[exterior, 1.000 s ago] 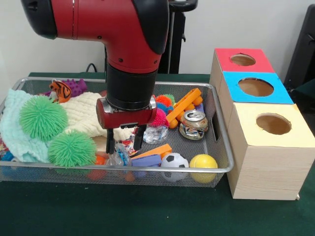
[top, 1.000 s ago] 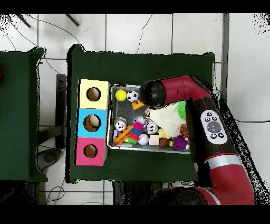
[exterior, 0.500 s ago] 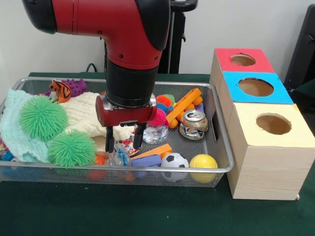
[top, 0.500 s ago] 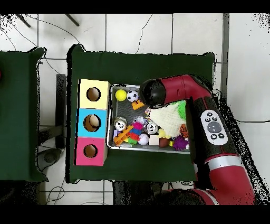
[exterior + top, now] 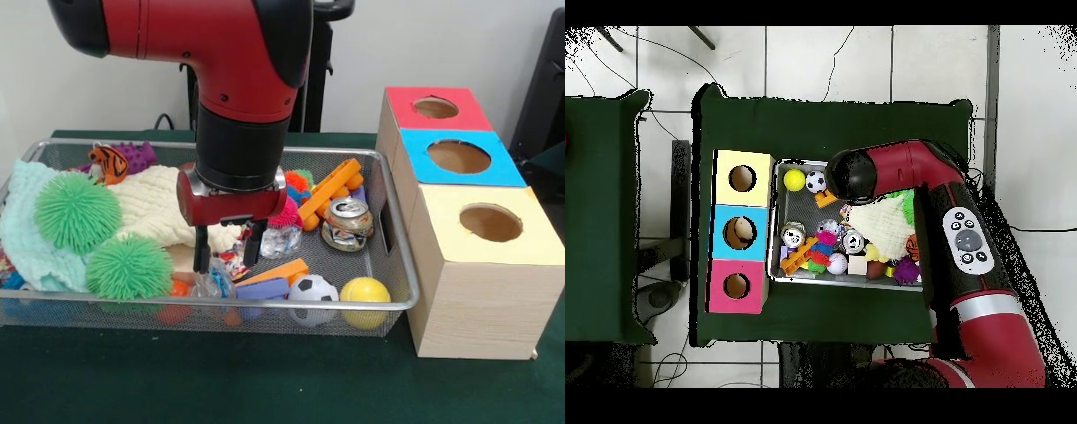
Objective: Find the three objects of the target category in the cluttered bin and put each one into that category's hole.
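My gripper [image 5: 226, 255] hangs open inside the wire bin [image 5: 395, 265], its fingertips just above a crinkly clear wrapper and a small red-and-white item [image 5: 231, 260], holding nothing. In front of it lie a blue and orange block [image 5: 269, 282], a soccer ball [image 5: 313, 289] and a yellow ball [image 5: 365, 291]. A dented can [image 5: 347, 221] lies to its right. The wooden box has a red hole [image 5: 435, 107], a blue hole [image 5: 458, 156] and a yellow hole [image 5: 491, 223]. In the overhead view the arm's head [image 5: 850, 175] hides the gripper; the yellow ball [image 5: 794, 179] and soccer ball [image 5: 816, 182] show.
Two green spiky balls [image 5: 77, 210] [image 5: 130, 267] rest on a mint cloth [image 5: 26, 234] and a cream cloth [image 5: 154, 201] at the bin's left. A tiger toy [image 5: 109, 162], a purple toy [image 5: 139, 154], an orange bar [image 5: 328, 188] and pink spiky balls [image 5: 287, 212] crowd the back.
The arm and open gripper have drifted slightly to the right in the front view. Nothing in the bin has moved.
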Controlling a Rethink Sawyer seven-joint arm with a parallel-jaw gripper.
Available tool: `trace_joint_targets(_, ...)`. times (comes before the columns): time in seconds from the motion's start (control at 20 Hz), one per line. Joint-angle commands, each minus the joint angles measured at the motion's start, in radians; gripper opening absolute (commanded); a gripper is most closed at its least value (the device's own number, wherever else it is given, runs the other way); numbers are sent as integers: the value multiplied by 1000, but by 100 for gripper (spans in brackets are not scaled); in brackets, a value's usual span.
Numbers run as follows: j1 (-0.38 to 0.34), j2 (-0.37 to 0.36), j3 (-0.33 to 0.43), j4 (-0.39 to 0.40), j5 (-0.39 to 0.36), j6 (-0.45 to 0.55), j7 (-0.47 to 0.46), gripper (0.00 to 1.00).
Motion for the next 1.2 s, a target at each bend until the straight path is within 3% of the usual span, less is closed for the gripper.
trace_joint_targets(0.05,1,4,-25,11,5,38,-36,100)
trace_joint_targets(0.65,6,5,-32,9,2,39,-38,100)
trace_joint_targets(1.2,22,84,-61,-16,-32,-13,2,100)
